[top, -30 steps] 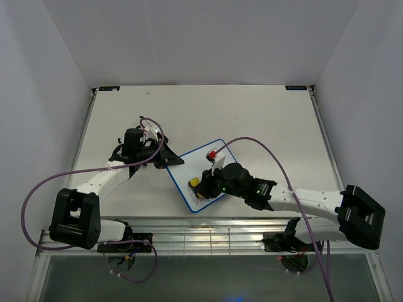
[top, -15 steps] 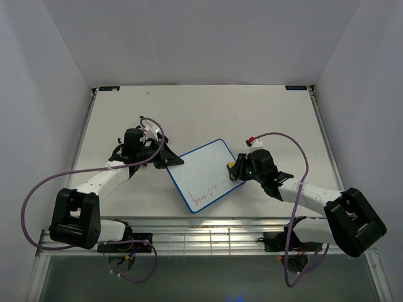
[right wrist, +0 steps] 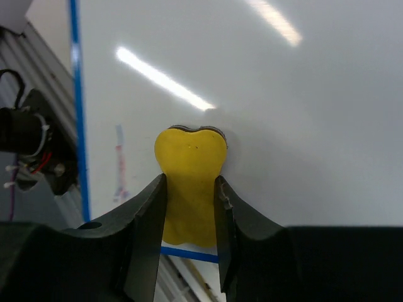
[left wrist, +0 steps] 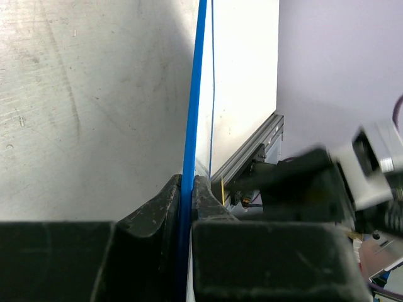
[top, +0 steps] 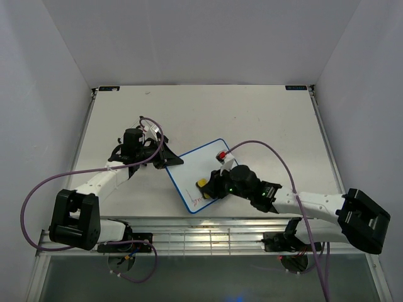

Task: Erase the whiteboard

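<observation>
The whiteboard [top: 192, 170], white with a thin blue frame, lies tilted on the table in the top view. My left gripper [top: 169, 158] is shut on its far-left edge; the left wrist view shows the blue frame [left wrist: 189, 126] pinched between the jaws. My right gripper [top: 210, 187] is shut on the yellow eraser [top: 201, 184] and presses it on the board's near-left part. In the right wrist view the eraser [right wrist: 190, 185] sits between the fingers [right wrist: 146, 217], on the white surface. A short red-blue scribble [right wrist: 119, 165] lies left of it, near the blue frame.
The metal rail of the table's near edge [top: 208, 223] runs just below the board. Purple cables [top: 264, 148] loop above both arms. White walls close in the table on three sides.
My right gripper has swept the eraser from the board's right edge back across to its near-left part. Fewer marks show along the board's near edge. The left gripper has not moved.
</observation>
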### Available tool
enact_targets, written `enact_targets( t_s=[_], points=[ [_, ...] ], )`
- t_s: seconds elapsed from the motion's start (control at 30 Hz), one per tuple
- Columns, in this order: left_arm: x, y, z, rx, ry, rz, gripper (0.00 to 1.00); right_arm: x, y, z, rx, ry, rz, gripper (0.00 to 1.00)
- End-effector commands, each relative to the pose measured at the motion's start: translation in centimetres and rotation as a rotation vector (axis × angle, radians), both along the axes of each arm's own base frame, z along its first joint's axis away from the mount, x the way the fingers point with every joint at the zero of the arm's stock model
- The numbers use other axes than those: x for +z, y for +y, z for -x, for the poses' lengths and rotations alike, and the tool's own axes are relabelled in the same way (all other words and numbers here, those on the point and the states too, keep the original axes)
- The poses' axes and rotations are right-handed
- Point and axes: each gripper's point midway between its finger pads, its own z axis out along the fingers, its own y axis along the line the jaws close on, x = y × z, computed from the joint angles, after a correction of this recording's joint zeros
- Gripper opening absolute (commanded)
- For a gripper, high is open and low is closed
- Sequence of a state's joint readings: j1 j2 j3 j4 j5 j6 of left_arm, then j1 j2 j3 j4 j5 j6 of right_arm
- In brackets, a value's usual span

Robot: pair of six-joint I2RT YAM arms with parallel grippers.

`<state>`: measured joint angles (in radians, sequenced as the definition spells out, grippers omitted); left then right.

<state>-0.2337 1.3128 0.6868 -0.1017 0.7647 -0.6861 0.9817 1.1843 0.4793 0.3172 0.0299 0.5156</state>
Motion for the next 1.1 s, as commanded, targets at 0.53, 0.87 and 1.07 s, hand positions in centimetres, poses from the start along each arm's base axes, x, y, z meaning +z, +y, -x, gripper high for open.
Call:
enact_targets(
  t_s=[0.53, 0.87, 1.07],
  points=[
    [-2.6, 1.3, -0.2, 0.072, 0.025, -0.115, 0.0, -4.2, -5.0, -1.1, -0.27, -0.031, 0.231, 0.28],
    [-2.7, 1.2, 0.0, 0.082, 0.036, -0.101, 0.0, 1.3, 1.8, 2.4, -0.01, -0.034, -0.007, 0.28],
    [-2.8, 1.2, 0.0, 0.088, 0.044, -0.101, 0.0, 4.3, 6.5, 3.0, 0.056, -0.12, 0.038, 0.28]
  ],
)
